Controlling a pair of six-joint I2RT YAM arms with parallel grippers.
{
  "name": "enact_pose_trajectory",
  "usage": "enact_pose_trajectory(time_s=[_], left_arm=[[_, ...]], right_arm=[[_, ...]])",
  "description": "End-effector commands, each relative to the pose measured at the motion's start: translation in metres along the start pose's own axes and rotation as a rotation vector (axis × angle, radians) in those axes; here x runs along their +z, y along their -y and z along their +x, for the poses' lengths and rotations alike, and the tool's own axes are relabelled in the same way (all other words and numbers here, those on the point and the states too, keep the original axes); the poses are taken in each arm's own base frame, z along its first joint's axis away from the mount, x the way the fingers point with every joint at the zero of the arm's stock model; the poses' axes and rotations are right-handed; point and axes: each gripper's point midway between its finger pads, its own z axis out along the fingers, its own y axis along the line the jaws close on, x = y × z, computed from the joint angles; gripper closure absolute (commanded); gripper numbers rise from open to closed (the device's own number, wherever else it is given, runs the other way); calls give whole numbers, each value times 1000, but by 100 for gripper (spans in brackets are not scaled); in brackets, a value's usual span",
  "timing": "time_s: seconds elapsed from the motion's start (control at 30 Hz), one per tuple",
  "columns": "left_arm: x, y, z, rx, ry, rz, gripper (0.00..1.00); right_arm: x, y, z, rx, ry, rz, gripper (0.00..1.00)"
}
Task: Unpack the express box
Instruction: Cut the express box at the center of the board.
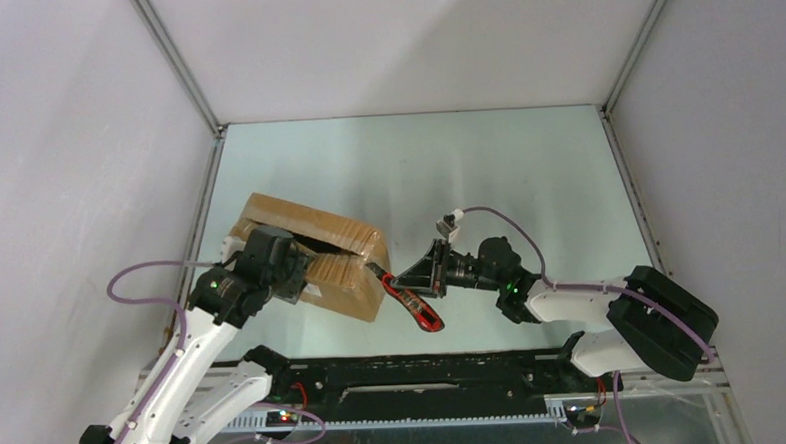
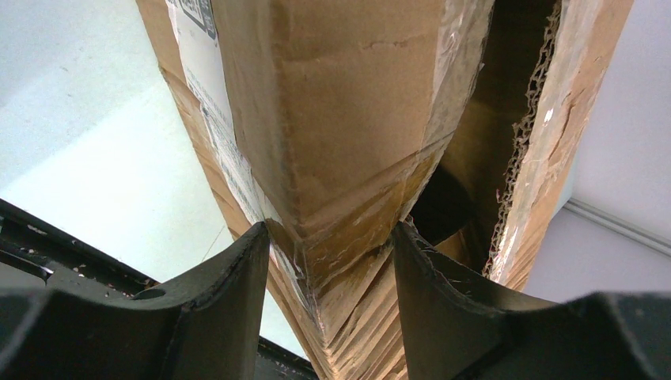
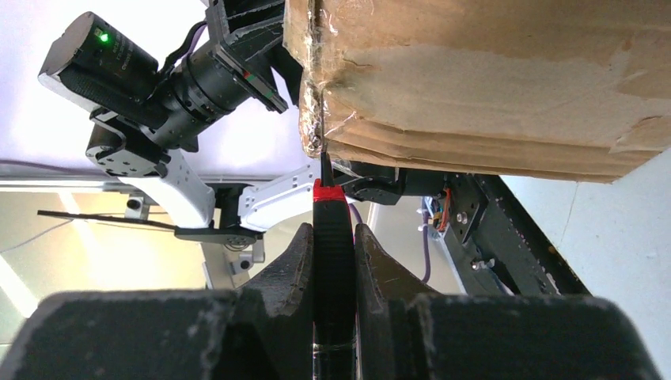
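Box (image 1: 311, 261) at counter's (image 1: 487, 168) left side; my left fingers (image 2: 229, 293) pinch its end, I judge to steady it; right fingers (image 3: 294, 265) clamp a red knife (image 3: 332, 229), blade tip at the taped corner seam, ready for slitting.

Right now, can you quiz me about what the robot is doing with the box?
1. True or false: the right gripper is shut on a red-and-black cutter.
2. What is the left gripper clamped on? A) the express box B) a purple cable C) nothing
3. Fill in: a dark gap between the flaps shows the express box is partly ____.

Key: 1 true. 2 A. 3 open.
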Motion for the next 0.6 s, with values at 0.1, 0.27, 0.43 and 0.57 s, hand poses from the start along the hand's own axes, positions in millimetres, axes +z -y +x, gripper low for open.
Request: enact_pose_trajectory(time_s=[0.1,0.27,0.43,0.57], left_arm=[[5,-41,16,89,-77,-144,52],[5,-40,16,90,-78,-143,52],[5,-39,16,92,-80,-145,52],[5,-35,16,94,-76,-137,52]], right_arm=[[6,-32,-7,-63,10,-103,100],[10,-42,4,-65,-38,-162,100],[15,-44,19,-47,-99,-165,100],[15,-39,31,-55,-153,-121,100]])
